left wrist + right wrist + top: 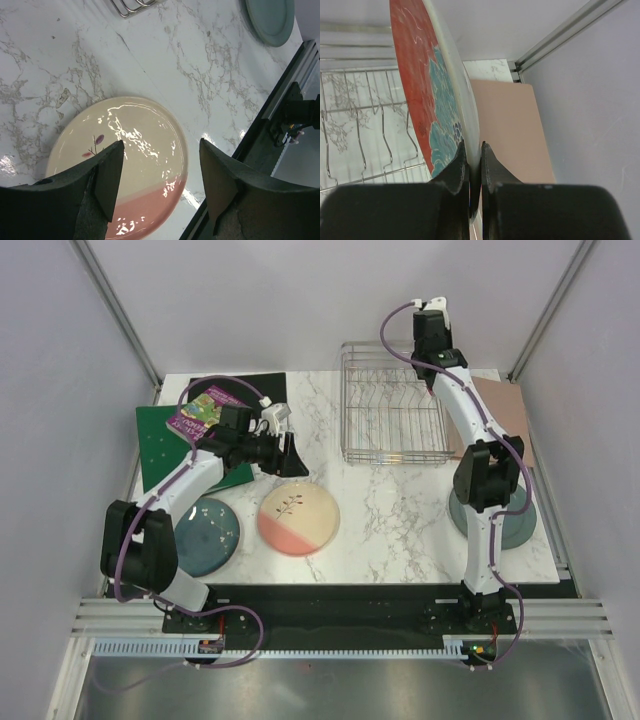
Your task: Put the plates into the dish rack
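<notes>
- The dish rack [393,405] sits at the back of the table, right of centre.
- The red plate [427,100] is up on edge above the rack's right end, its rim pinched tight in the right gripper [474,150]. It's a thin hold, so clip a tine going down and the plate could pivot or slip.
- The cream-and-pink plate [298,517] lies flat at front centre. The left gripper [161,150] hovers over it, jaws spread and empty. On that glossy rim the fingers may skid.
- The teal-blue plate [210,535] is front left; the grey-green plate [520,525] is front right, half behind the right arm.
- Only the right wrist view shows the pinch and the pattern — from overhead that plate is barely visible.
</notes>
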{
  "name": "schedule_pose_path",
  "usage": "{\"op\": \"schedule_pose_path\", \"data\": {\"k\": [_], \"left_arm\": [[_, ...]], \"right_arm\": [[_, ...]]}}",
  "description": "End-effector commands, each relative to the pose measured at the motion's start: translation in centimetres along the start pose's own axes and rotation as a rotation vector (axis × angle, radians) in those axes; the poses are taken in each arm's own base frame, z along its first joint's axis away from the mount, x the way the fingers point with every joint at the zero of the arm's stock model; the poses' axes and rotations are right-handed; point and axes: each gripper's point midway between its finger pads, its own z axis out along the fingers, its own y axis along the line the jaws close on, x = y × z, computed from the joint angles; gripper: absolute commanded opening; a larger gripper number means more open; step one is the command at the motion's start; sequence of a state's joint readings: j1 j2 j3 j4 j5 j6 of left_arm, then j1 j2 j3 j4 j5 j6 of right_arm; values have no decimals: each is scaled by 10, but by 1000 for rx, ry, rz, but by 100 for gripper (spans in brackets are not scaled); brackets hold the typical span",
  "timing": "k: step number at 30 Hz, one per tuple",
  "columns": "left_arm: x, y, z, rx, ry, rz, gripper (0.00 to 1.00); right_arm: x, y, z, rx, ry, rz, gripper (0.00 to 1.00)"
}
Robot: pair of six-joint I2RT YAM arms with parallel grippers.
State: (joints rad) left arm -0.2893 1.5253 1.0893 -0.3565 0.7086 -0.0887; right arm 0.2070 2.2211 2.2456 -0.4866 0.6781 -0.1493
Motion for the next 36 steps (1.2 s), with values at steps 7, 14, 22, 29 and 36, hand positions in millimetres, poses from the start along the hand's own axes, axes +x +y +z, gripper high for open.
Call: {"op": "schedule_pose_path", "data": {"k": [7,14,22,29,36], "left_arm": [[-6,1,1,-1,-22,1,69],[0,3,3,-7,-11,-15,69],[8,19,-8,-134,-26,-19,70],[32,60,-35,-357,66,-31,71],[60,105,-50,-383,180,-79,63]], "right_arm": [[-18,-4,6,62,-66,119,0],[4,10,16,50,-19,87,34],[-24,-17,-13,56,-68,119,74],[-25,-3,-101,-179,-102,69,85],[65,81,-257,-1024,-24,21,88]]}}
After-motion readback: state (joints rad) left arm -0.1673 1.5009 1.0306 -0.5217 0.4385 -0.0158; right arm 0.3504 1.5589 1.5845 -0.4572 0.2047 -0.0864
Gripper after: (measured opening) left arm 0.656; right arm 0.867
